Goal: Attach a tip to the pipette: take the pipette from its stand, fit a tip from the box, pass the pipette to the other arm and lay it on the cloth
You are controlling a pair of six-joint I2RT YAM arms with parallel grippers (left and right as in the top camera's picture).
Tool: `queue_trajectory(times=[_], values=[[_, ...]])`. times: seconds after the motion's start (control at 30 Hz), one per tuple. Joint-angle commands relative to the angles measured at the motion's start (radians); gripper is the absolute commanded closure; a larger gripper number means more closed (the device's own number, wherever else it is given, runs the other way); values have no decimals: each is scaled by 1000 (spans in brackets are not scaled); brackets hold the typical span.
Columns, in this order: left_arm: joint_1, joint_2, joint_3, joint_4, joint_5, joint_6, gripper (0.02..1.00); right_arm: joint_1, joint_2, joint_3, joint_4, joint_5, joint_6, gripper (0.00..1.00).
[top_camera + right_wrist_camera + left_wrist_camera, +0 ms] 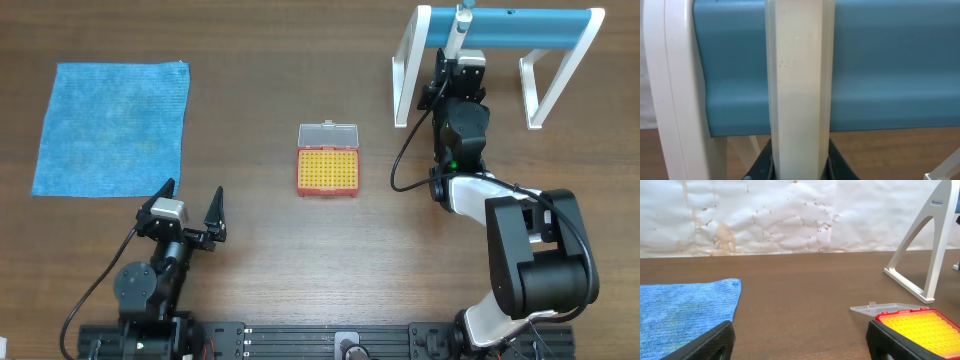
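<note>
Hidden and cropped parts across the three views
Top view: the pipette [462,20] shows its upper end alone, the rest covered by the stand [530,28] and the right gripper [457,55]; the tips [328,170] in the box [300,172] are too small to tell apart. Right wrist view: pipette and stand both run out of the picture. Left wrist view: box, cloth [685,305] and stand are each cut by an edge

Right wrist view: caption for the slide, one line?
Right gripper closed on the white pipette, which stands upright against the stand's blue bar.
</note>
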Motion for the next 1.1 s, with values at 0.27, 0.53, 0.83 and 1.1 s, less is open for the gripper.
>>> queue_trajectory(times=[0.27, 0.53, 0.83, 1.1], values=[[-2, -7, -2, -7, 1, 2, 172, 5, -59, 17, -60, 10, 0, 921], [-2, -7, -2, -7, 1, 2, 172, 5, -118, 17, -119, 9, 0, 921], [-2, -7, -2, -7, 1, 2, 172, 11, -129, 15, -105, 9, -9, 921], [-2, -7, -2, -7, 1, 2, 172, 102, -267, -95, -119, 8, -68, 919]])
